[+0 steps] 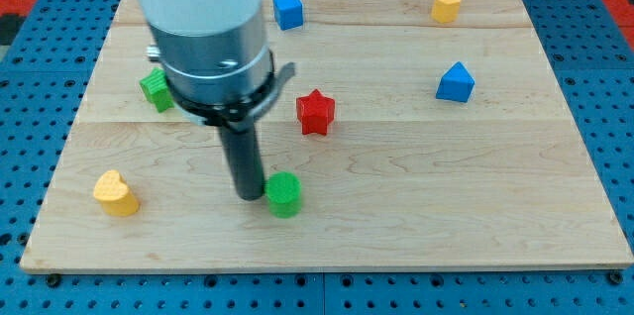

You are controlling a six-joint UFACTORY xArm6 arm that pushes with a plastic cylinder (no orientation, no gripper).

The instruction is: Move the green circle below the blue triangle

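The green circle (284,193) lies on the wooden board (416,206), a little left of centre near the view's bottom. The blue triangle (455,82) sits far to the view's right and higher up. My tip (248,195) stands on the board just left of the green circle, touching or nearly touching its left side. The rod rises from there into the large grey arm body that fills the view's upper left.
A red star (316,112) lies above and right of the green circle. A blue cube (287,10) and a yellow block (447,4) sit near the top edge. A green block (156,89) is partly hidden by the arm. A yellow heart (116,194) lies at lower left.
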